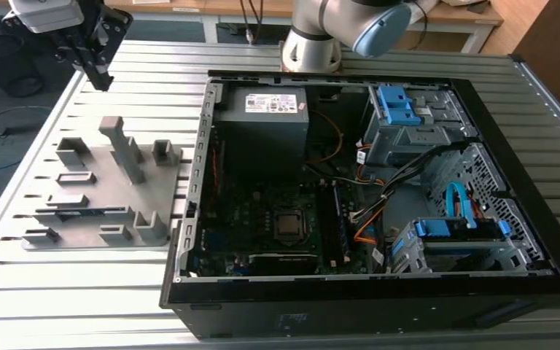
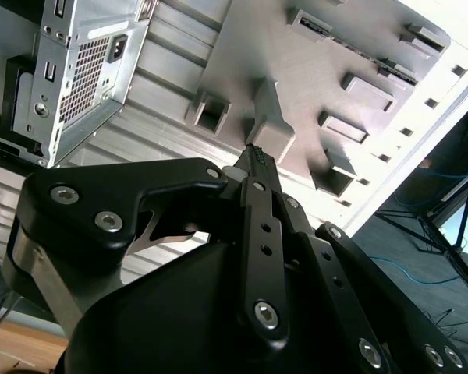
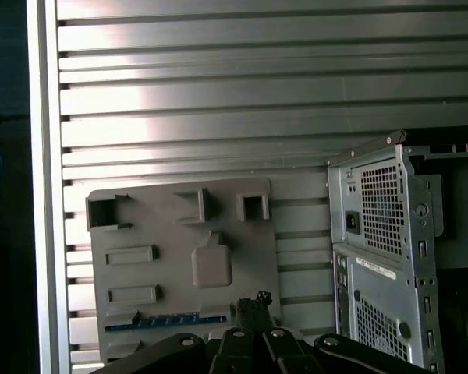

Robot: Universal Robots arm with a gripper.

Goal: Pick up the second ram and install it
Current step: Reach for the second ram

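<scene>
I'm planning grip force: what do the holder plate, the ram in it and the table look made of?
The holder plate looks matte grey plastic, uniformly dull. The ram seems a blue circuit board. The table is slatted bare metal, probably aluminium, given its sheen.

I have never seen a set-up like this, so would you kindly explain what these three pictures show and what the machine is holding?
This is one robot arm standing at a slatted metal table. The exterior view looks at the whole bench from outside. Both wrist views come from cameras riding on the arm, looking past its black gripper. On the table lie an open computer case and a grey holder plate with raised blocks. The second ram, a thin blue-green stick, lies in a slot of that plate. The gripper hangs high above the table near the plate, shut and holding nothing.
</scene>
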